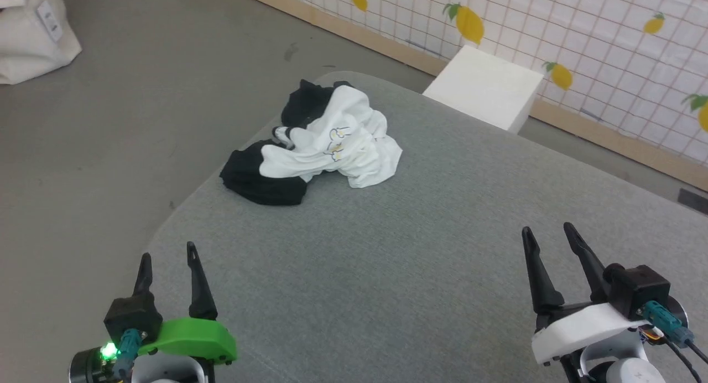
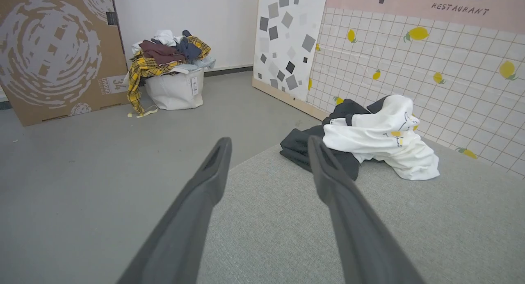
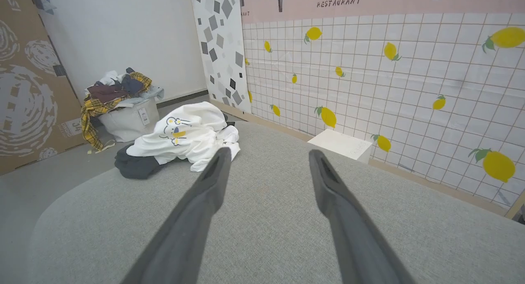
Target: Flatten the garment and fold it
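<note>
Garment (image 1: 332,142): crumpled heap at 11 o'clock on the grey desk (image 1: 387,272), beside its rounded edge.
Left gripper (image 1: 168,251) and right gripper (image 1: 546,228): fingers spread, empty, well apart from it. Risk: pulling bunched layers may drag the black sleeve (image 1: 260,178) overboard. Room: grey floor (image 1: 138,123), lemon-tiled wall (image 1: 608,40) at 1 o'clock, laundry basket (image 2: 174,91) at 10 o'clock.

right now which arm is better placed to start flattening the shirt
Left, probably. The garment lies bunched toward the far left of the grey surface, its black sleeve just beyond the left arm's open jaws. The right arm, jaws open too, sits farther across.
</note>
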Tool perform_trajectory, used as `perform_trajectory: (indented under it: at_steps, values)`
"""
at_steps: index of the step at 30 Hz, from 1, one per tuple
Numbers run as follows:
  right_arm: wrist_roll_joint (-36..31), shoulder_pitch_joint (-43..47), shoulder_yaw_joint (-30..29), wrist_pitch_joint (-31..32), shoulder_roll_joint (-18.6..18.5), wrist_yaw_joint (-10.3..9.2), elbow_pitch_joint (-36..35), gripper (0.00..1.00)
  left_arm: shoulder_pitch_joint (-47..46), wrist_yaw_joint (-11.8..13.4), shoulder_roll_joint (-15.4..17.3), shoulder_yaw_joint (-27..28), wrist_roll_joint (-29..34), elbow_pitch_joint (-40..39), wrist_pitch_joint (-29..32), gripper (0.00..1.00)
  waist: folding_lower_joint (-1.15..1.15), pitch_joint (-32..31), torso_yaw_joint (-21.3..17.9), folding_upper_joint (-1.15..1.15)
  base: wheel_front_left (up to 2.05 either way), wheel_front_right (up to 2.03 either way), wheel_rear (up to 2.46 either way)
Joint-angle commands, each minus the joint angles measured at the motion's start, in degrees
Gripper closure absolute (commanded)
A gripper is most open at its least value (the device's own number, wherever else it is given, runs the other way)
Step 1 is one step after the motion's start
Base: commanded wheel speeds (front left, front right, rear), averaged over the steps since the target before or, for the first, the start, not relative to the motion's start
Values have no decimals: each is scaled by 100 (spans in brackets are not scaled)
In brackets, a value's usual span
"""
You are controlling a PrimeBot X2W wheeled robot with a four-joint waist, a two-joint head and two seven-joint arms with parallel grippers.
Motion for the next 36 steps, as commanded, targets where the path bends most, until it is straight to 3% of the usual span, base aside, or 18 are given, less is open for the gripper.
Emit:
perform_trajectory:
  at_steps: [1, 16, 21, 28, 36]
  values:
    - [65, 18, -4, -69, 0, -7, 24, 0, 101, 48, 36, -14, -49, 8, -57, 0, -1, -30, 95, 0, -1, -1, -1]
    - [222, -19, 33, -246, 1, -8, 145, 0, 94, 203, 115, -107, -264, -7, -217, 0, -1, 30, 549, 0, 0, 0, 0]
    - [238, -86, 66, -259, 1, -9, 151, 0, -97, 2, 124, -124, -616, 49, -195, 0, -1, 168, 533, 0, 0, 0, 0]
    - [-140, -477, 116, 1, 1, -9, -182, 0, -1691, -745, 437, -266, -1034, 420, 488, 0, -1, 1212, -277, 0, 0, 0, 0]
    - [-337, -1068, 138, 74, 1, -9, -427, 0, -3807, -1328, 988, -155, -1565, 1095, 1757, 0, -1, 2681, -1476, 0, 0, 0, 0]
